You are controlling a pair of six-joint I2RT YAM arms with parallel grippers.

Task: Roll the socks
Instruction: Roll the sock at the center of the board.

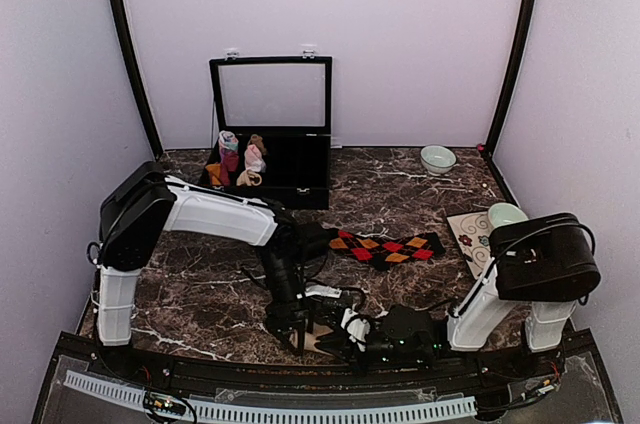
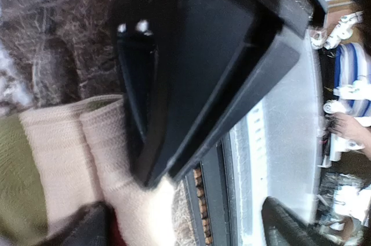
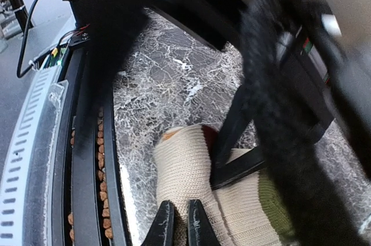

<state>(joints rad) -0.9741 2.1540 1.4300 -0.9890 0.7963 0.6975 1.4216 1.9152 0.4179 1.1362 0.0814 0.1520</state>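
The cream sock, with a green stripe and a maroon toe, lies partly rolled at the table's front edge, between both grippers. My right gripper is shut, pinching a fold of its cream knit. It also shows in the top view. My left gripper stands over the sock with its jaws wide apart, one finger resting on the cream knit. It also shows in the top view. A black sock with red-orange argyle diamonds lies flat mid-table.
An open black case at the back holds small sock rolls. A pale bowl stands at the back right. A green bowl and a patterned mat lie at the right. The table's front rail is close.
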